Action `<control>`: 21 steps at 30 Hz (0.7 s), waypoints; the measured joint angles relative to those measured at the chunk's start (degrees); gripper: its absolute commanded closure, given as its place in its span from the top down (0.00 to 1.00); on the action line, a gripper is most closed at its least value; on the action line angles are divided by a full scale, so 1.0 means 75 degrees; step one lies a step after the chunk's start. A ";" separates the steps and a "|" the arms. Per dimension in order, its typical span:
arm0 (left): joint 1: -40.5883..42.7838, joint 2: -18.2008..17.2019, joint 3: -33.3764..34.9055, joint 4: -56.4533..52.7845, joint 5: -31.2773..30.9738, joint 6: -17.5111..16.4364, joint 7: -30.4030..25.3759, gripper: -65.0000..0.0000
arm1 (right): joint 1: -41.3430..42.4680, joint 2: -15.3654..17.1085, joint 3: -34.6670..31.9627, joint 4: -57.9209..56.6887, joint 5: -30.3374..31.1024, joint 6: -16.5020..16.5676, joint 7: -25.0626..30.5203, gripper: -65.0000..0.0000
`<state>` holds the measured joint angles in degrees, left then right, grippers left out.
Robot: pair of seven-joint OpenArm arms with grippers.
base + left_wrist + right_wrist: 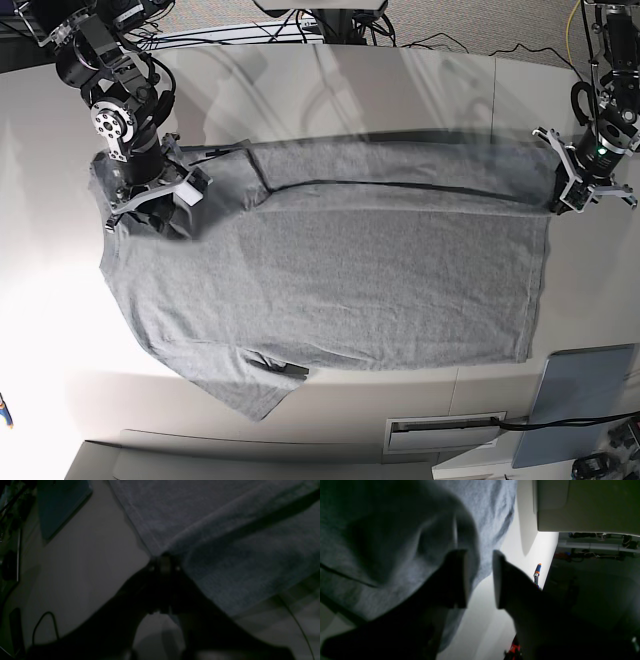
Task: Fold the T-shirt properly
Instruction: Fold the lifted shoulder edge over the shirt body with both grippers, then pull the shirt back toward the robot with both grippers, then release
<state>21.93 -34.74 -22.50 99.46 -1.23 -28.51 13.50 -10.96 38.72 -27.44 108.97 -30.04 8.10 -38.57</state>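
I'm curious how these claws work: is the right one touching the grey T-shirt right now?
Cannot tell. In the right wrist view the right gripper has open jaws with bare table between them, but one jaw overlaps the T-shirt, hiding any gap.

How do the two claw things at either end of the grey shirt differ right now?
The right tool is at the shoulder end of the T-shirt, its fingers clearly apart; the left tool is at the hem corner, too dark to judge. The right tool overlaps the cloth; the left sits at its edge. Both are black.

Probably a robotics lab: cables (440, 42) trail behind the pale table (330, 75), and dim equipment clutter (597, 545) sits beyond the right claw.
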 measured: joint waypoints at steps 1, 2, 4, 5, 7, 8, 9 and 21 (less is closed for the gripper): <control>0.0000 0.0000 0.0000 -0.0003 -0.0003 0.0134 0.0003 0.31 | -0.0003 0.0000 0.0000 0.0000 0.0000 -0.0055 0.0000 0.28; -0.0003 -0.0003 0.0000 -0.0003 -0.0032 0.0265 0.0009 0.36 | -0.0003 0.0000 0.0000 0.0000 -0.0003 -0.0114 0.0000 0.28; -0.0003 -0.0003 0.0000 -0.0003 -0.0361 0.0472 0.0038 0.39 | 0.0000 0.0000 0.0000 0.0000 -0.0003 -0.0224 -0.0003 0.28; -0.0006 -0.0003 0.0000 -0.0003 -0.0530 0.0513 0.0096 0.39 | 0.0000 0.0000 0.0000 0.0000 -0.0003 -0.0236 -0.0003 0.28; -0.0006 0.0003 0.0000 -0.0009 -0.0863 0.0641 0.0239 0.39 | -0.0003 0.0000 0.0000 0.0000 0.0000 -0.0344 -0.0055 0.28; -0.0003 0.0000 0.0000 -0.0009 -0.1029 0.0769 0.0361 0.39 | -0.0003 0.0000 0.0000 0.0000 0.0015 -0.0542 -0.0090 0.28; -0.0003 0.0000 0.0000 -0.0009 -0.1215 0.0901 0.0487 0.35 | -0.0006 0.0000 0.0000 0.0000 0.0012 -0.0813 -0.0152 0.28; 0.0015 0.0685 -0.0003 -0.0064 -0.3442 0.1396 0.1387 0.00 | -0.0280 -0.1003 0.1985 -0.0006 0.2256 -0.1256 -0.0358 0.00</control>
<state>22.04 -29.61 -22.52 98.98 -27.05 -18.04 23.90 -13.06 31.20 -12.56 108.92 -13.13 -1.32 -41.25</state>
